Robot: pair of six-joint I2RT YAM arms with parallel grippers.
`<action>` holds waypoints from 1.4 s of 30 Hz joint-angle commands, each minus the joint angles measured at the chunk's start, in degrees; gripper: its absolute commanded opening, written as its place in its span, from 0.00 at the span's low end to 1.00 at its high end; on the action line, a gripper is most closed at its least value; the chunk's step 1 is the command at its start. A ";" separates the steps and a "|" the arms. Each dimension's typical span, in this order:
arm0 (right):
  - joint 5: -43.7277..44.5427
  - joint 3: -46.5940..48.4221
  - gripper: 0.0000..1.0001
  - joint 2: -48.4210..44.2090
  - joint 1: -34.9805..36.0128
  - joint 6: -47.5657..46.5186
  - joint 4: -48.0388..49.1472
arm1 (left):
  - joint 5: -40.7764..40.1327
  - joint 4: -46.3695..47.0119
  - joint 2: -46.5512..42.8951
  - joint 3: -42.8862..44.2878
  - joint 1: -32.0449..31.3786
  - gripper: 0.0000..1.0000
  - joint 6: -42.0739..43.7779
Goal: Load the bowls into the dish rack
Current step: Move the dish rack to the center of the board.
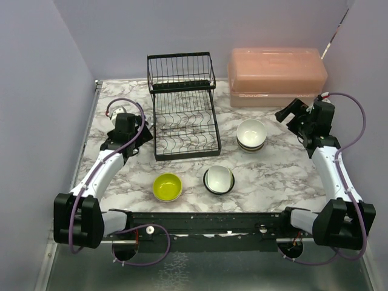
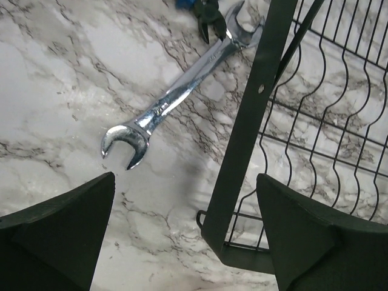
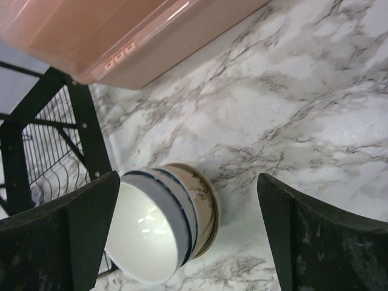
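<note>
The black wire dish rack [image 1: 183, 115] stands at the table's back middle with no bowl in it. A yellow-green bowl [image 1: 167, 187] and a pale bowl with a dark outside [image 1: 219, 179] sit near the front. A stack of bowls [image 1: 251, 134], white on top, stands right of the rack; the right wrist view shows this stack [image 3: 160, 230] with blue-rimmed and beige-patterned bowls under the white one. My left gripper [image 1: 144, 131] hangs open at the rack's left front corner [image 2: 242, 151], holding nothing. Right of the stack, my right gripper [image 1: 288, 114] is open and empty above the table.
A pink translucent lidded box [image 1: 276, 76] stands at the back right, close behind my right gripper. A steel wrench [image 2: 176, 97] and blue-handled pliers [image 2: 209, 15] lie on the marble left of the rack. Purple walls enclose the table on three sides.
</note>
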 commanded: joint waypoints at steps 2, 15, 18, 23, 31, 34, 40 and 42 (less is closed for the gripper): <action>-12.91 1.02 1.00 1.17 -0.16 -1.81 -2.88 | 9.63 -0.53 3.14 -0.45 0.09 0.99 2.96; -28.25 6.17 1.00 1.57 3.27 -7.31 -5.07 | 7.75 3.00 16.31 3.12 -8.98 0.75 2.74; -32.27 6.51 1.00 2.23 4.97 -7.69 -4.02 | 6.89 2.88 17.20 3.51 -9.91 0.64 2.89; -34.84 6.37 1.00 2.57 7.44 -7.84 -2.75 | 6.74 2.92 16.10 2.77 -10.84 0.53 3.93; -35.25 5.49 1.00 3.62 11.17 -8.04 -2.82 | 8.40 2.37 15.07 1.48 -13.26 0.34 6.51; -35.48 5.34 1.00 3.75 12.07 -8.05 -3.05 | 8.63 2.21 14.84 1.02 -14.67 0.25 7.15; -35.36 5.32 1.00 3.36 12.85 -8.66 -3.72 | 7.42 1.24 14.60 0.80 -17.63 0.09 8.05; -35.27 5.29 1.00 3.28 12.92 -8.74 -3.86 | 6.91 1.13 14.38 0.62 -18.32 0.06 8.17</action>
